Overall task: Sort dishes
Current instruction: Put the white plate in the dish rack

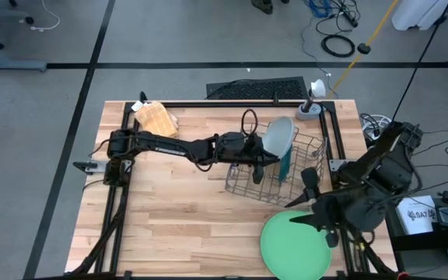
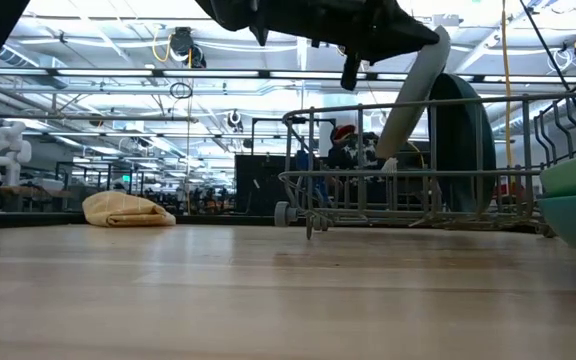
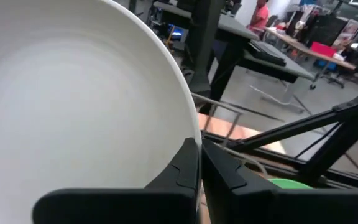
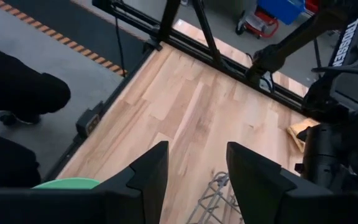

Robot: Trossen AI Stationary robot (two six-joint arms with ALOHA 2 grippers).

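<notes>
My left gripper (image 1: 269, 161) reaches from the table's left over the wire rack (image 1: 274, 175) and is shut on the small pale grey-white plate (image 1: 280, 136), which fills the left wrist view (image 3: 73, 93). A dark teal plate (image 1: 286, 165) stands on edge in the rack (image 2: 463, 140). The large light green plate (image 1: 298, 245) lies flat near the right front. My right gripper (image 1: 317, 206) hangs open above that plate's far edge, its fingers (image 4: 194, 168) touching nothing. A large dark green plate shows under the light green one. My left gripper pinches the pale plate's rim (image 3: 194, 134) between its two fingers (image 3: 182, 168), one on the plate's inner face and one on its back. The fingers come from the table's left. The plate is tilted (image 2: 413, 95), its lower edge down among the rack's wires; whether it rests there, I cannot tell.
A tan waffle cloth (image 1: 155, 118) lies at the table's far left corner (image 2: 128, 210). A dark frame (image 1: 329, 132) runs along the table's edges. Bare wood (image 1: 185, 218) spreads across the near left. A white fixture (image 1: 311, 101) stands at the far right corner.
</notes>
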